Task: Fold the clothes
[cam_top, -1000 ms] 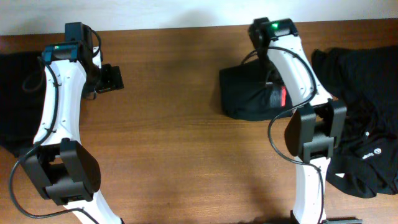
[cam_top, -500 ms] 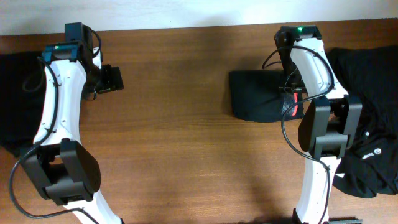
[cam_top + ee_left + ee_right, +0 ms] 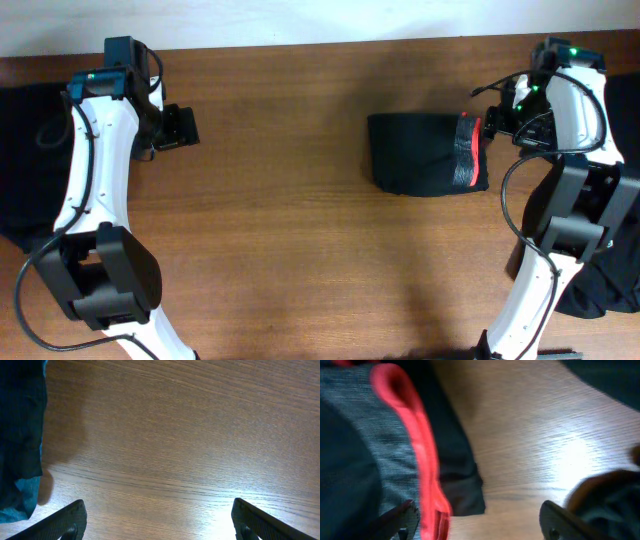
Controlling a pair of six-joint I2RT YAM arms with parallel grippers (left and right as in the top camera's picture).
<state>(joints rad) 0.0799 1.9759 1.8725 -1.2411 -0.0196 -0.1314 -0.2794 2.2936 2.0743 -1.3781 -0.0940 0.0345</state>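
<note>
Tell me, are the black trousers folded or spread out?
Folded: the trousers lie as a compact block, waistband along its right edge.

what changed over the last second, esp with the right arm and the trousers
The right gripper swung away to the right, off the folded trousers, and is now open beside them, holding nothing. The trousers shifted slightly right and lie flatter, with their red-and-grey waistband now uncovered. The left gripper stayed open where it was.

Open table (image 3: 280, 200) centre, trousers (image 3: 420, 155) to right, black cloth (image 3: 18, 150) far left
</note>
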